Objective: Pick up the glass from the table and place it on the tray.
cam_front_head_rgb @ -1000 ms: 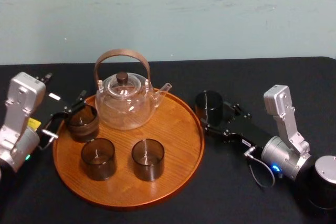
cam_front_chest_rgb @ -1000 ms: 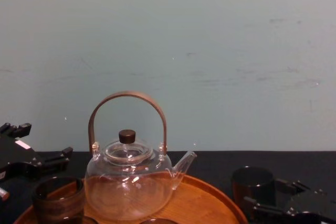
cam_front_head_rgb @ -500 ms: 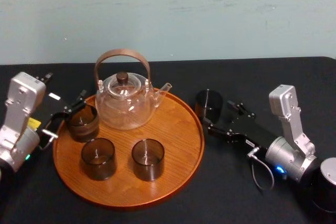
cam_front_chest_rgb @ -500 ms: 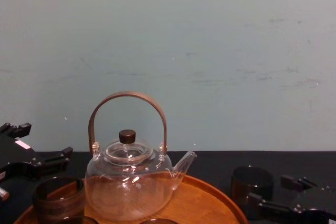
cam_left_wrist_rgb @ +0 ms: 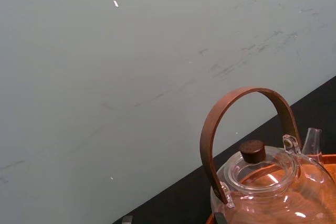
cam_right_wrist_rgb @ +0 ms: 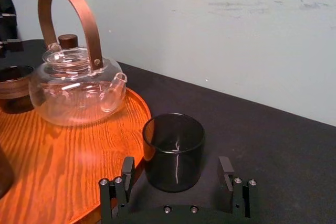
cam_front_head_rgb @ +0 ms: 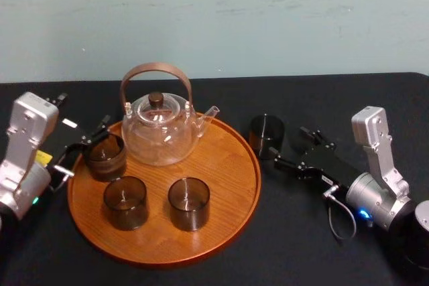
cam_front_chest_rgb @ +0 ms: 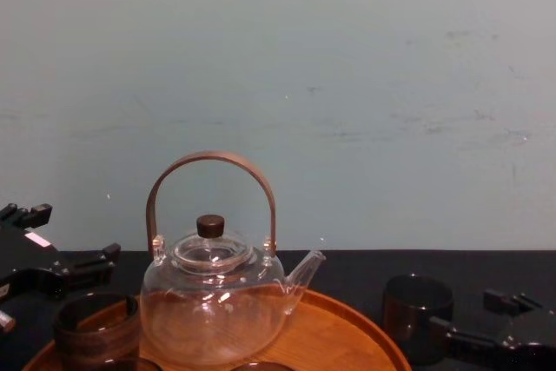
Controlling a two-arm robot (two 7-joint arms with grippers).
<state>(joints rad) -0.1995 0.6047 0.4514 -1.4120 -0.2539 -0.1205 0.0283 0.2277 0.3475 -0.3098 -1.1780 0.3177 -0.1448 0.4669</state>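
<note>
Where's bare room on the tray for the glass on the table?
Right side of the tray: bare wood between teapot spout, front-right glass and the rim, nearest the table glass and the open right gripper. Thin strip along the front rim too. Left half is crowded: front-left glass, rear-left glass with the open left gripper at it.
</note>
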